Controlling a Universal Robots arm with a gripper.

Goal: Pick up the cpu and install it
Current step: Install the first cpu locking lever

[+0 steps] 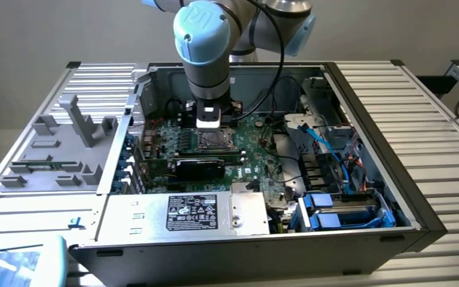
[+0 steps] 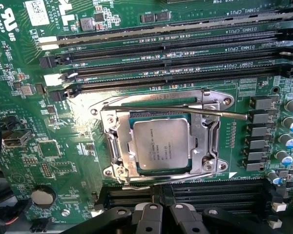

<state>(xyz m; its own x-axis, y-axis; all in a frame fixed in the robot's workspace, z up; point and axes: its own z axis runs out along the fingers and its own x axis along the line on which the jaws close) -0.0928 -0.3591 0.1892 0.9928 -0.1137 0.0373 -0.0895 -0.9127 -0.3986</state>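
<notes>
Above the open computer case (image 1: 373,179), we hold our gripper (image 2: 160,214) shut with nothing between its fingers, just over the motherboard (image 2: 53,122). From the wrist, the cpu (image 2: 162,144) lies flat in its socket (image 2: 112,146), silver top up, apart from the closed fingertips (image 2: 147,215). The metal frame appears to sit around the chip, and the thin retaining levers run across two opposite sides of the socket; we cannot tell whether they are latched. We judge the chip already seated, so the work in hand is about finishing cleanly. Doing it well means we keep the tool square over the socket, move straight and slowly, and put no sideways load on the chip or the frame, since the pins beneath are hidden and would likely bend easily.

Counted outward: one gripper, one cpu, one socket, two levers. We see four long memory slots (image 2: 176,48) on the far side of the socket and more beside the fingers, partly hidden. In the exterior view we count one arm (image 1: 205,54), one labelled silver power supply (image 1: 186,212), and one grey parts tray (image 1: 62,149) at the exterior view's left.
</notes>
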